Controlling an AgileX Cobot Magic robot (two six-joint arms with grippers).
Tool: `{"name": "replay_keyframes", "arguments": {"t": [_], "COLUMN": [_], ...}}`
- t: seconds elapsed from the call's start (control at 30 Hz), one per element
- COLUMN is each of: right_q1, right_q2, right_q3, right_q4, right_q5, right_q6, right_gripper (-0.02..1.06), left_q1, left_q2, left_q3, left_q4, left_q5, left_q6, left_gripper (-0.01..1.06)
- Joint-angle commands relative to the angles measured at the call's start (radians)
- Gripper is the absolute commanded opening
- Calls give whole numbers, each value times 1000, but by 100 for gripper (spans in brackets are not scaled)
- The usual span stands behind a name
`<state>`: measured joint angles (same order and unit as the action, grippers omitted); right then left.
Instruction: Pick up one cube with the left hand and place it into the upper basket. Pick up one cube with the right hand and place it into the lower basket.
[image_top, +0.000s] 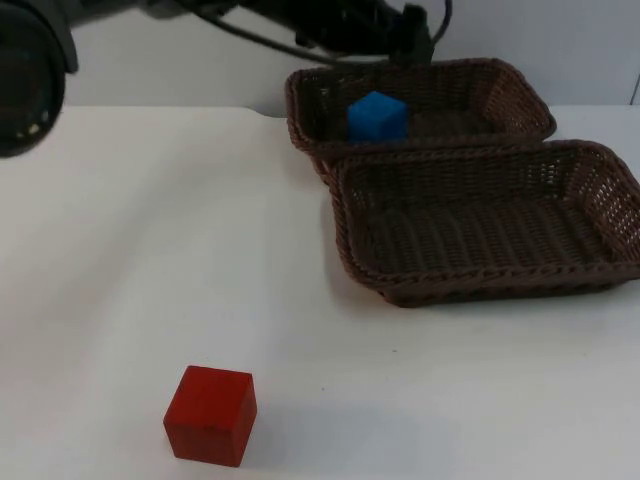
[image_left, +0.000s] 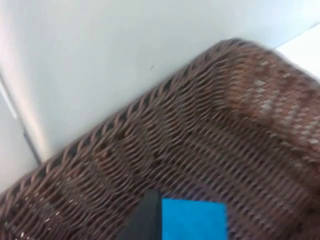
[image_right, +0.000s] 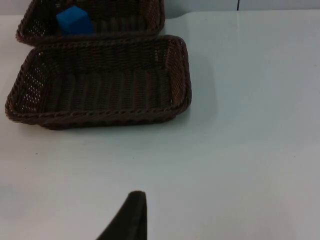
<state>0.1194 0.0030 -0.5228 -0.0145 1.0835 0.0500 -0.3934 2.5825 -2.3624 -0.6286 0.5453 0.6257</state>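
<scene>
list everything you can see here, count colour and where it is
blue cube: 1, blue, inside the upper basket, toward its left end
red cube: 1, red, on the table near the front edge, left of the baskets and well apart from them
upper basket: 1, dark brown wicker, against the grey partition wall, holding the blue cube
lower basket: 1, dark brown wicker, just in front of the upper basket with rims touching, nothing in it
table: 1, white, under everything
partition wall: 1, grey, behind the baskets
left gripper: 1, black, over the upper basket beside the blue cube
right gripper: 1, black, waiting above bare table, away from the lower basket
</scene>
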Motion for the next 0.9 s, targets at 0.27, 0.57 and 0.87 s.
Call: {"name": "replay_keyframes", "arguments": {"t": [0.27,0.57,0.87], "right_q1": [-7,-7,-7], "right_q2": [-3,-3,-3], "right_q3": [7,7,7], "right_q4": [-3,-3,-3], "right_q5": [-6,-6,-6], "right_q6": [-5,-5,-9], "right_gripper": [105,105,105], "left_q1": [-2,25,43], "left_q2": [-161,-245,-319], "left_q3": [-5,-5,-5], "left_q4": [38,168,200], "left_q5": [217,295,387], "left_q6": [-42,-193,-208], "left_gripper": [92,92,92]}}
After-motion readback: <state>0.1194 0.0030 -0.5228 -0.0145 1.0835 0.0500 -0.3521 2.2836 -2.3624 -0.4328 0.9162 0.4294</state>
